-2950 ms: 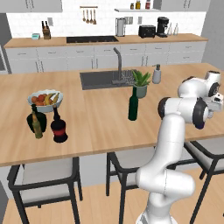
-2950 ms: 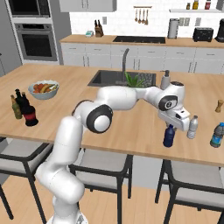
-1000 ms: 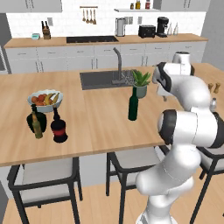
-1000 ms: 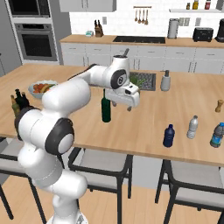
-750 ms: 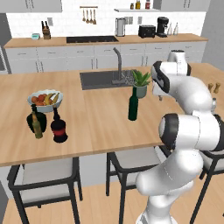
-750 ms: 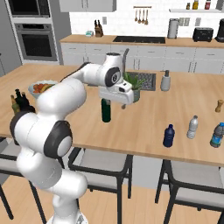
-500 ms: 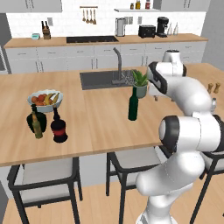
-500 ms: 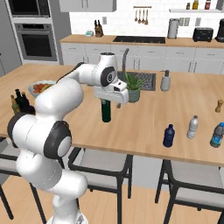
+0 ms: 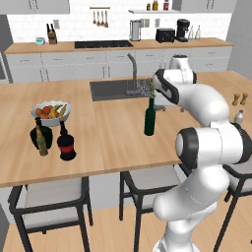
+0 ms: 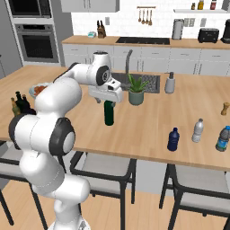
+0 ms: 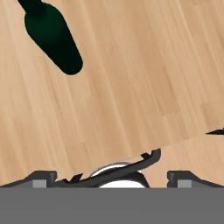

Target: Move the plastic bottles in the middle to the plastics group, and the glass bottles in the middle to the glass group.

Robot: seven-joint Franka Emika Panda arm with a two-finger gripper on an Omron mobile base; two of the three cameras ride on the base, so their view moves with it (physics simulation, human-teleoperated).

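Note:
The tall dark green wine bottle [image 9: 149, 118] [image 10: 108, 113] stands mid-counter in front of the sink. My gripper [image 10: 108, 99] [image 9: 161, 100] hovers open to its right. In the hand view the bottle [image 11: 52, 36] lies at the upper left, outside the open fingertips [image 11: 42, 176]. The squat black bottle with the red band [image 9: 65, 145] stands at the left beside the fat green bottle [image 9: 37, 136] and the slim olive-brown bottle [image 9: 43, 144]. The small dark blue bottle [image 10: 173, 139] stands at the right, next to the clear water bottle [image 10: 197, 130].
A fruit bowl [image 9: 50, 110] sits behind the left bottles. A potted plant [image 10: 136, 90] and a soap dispenser [image 10: 169, 84] stand by the sink [image 9: 115, 90]. Another blue-capped bottle [image 10: 222, 138] and a brown shaker [image 10: 225, 108] are at the far right. Stools line the near edge.
The arm has swung from the right side, where the blue bottle stands, leftwards to the green wine bottle, drifting a little further left over the last second. The jaws stay open.

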